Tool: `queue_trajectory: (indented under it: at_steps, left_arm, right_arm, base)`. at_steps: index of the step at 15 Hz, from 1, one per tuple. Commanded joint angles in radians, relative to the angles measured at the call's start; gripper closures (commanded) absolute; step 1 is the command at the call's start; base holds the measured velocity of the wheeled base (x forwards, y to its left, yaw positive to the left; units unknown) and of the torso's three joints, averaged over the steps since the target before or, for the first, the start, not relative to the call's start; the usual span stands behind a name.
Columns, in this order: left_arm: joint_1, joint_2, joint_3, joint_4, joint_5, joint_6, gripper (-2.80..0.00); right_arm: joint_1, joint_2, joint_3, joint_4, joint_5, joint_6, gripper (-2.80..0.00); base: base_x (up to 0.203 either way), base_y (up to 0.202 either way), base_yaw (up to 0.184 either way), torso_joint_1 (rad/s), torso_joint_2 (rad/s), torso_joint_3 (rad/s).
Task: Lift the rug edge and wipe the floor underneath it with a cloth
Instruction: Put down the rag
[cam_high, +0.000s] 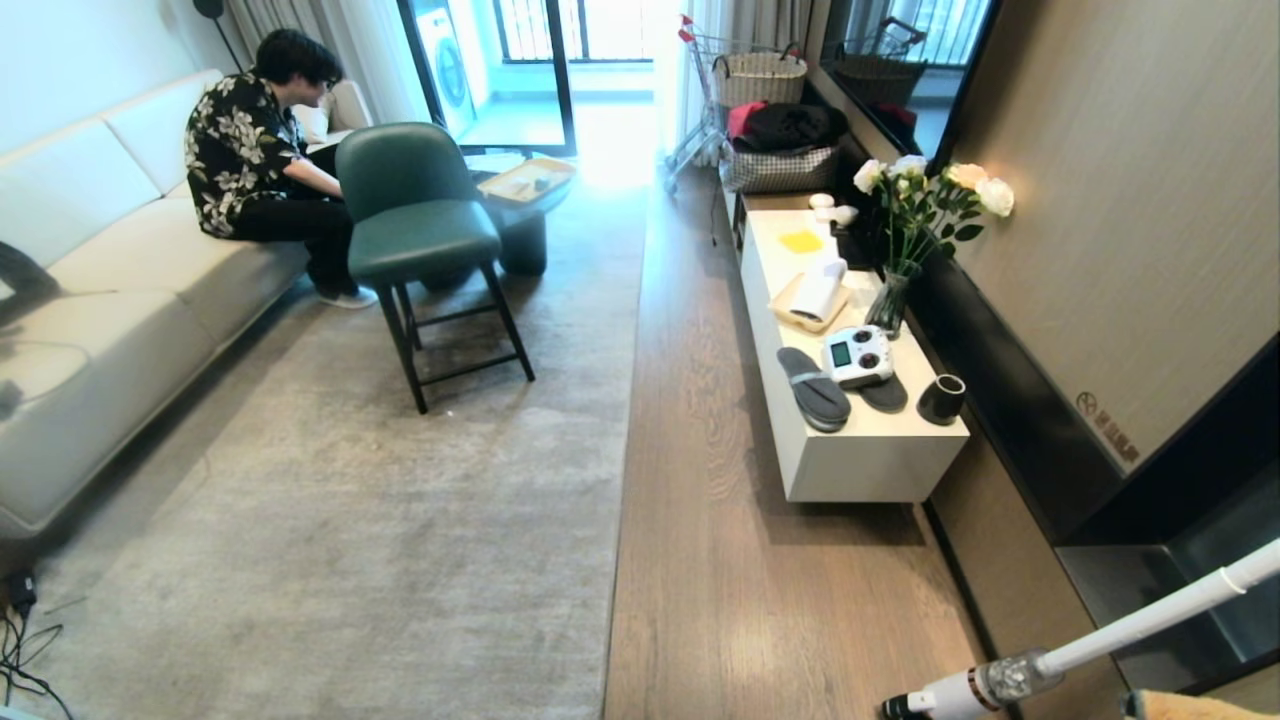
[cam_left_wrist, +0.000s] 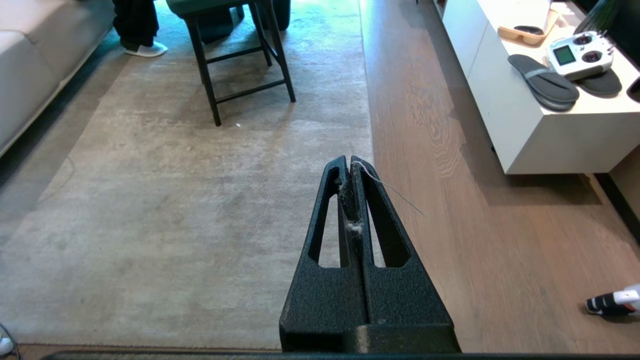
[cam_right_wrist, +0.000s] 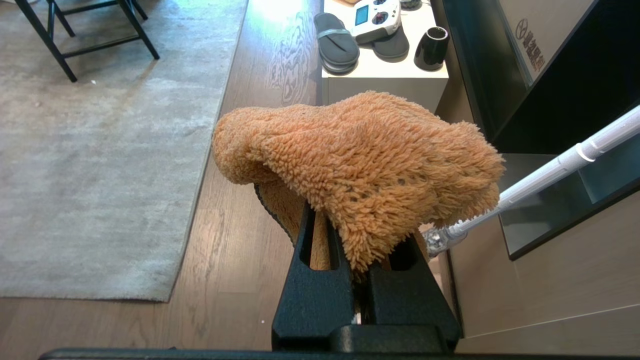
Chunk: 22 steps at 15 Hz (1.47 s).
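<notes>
Rug edge (cam_high: 628, 400) is lying flat down frame centre, nothing lifted, floor (cam_high: 720, 520) unwiped. L gripper (cam_left_wrist: 350, 162), lower centre of its wrist view, is hanging over that border w/ jaws pressed together, empty bar lint. R gripper (cam_right_wrist: 357, 250) is clamping the cloth (cam_right_wrist: 360, 165), lower right corner in head view; lift + wipe both remaining.

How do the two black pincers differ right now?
The right pincer is shut on the cloth, a fluffy orange rag draped over its tips; the left pincer is shut on nothing, with only lint and a thread stuck to it. The left hangs over the rug edge, the right over the bare floor. Both are black, slotted and raised off the ground.
</notes>
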Motion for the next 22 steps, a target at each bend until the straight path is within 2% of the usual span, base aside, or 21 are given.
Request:
queue_trajectory:
  at_steps: [1, 15, 22]
  left_arm:
    - [0.0, 0.0, 0.0, 0.0, 0.001, 0.0, 0.0]
    - [0.001, 0.0, 0.0, 0.0, 0.001, 0.0, 0.0]
    - [0.0, 0.0, 0.0, 0.0, 0.001, 0.0, 0.0]
  right_arm:
    - [0.0, 0.001, 0.0, 0.002, 0.0, 0.0, 0.0]
    - [0.0, 0.001, 0.0, 0.002, 0.0, 0.0, 0.0]
    - [0.0, 0.001, 0.0, 0.0, 0.0, 0.0, 0.0]
  base:
    - [0.0, 0.0, 0.0, -0.139, 0.32, 0.182]
    - [0.0, 0.0, 0.0, -0.137, 0.34, 0.202]
    - [0.0, 0.0, 0.0, -0.188, 0.53, 0.336]
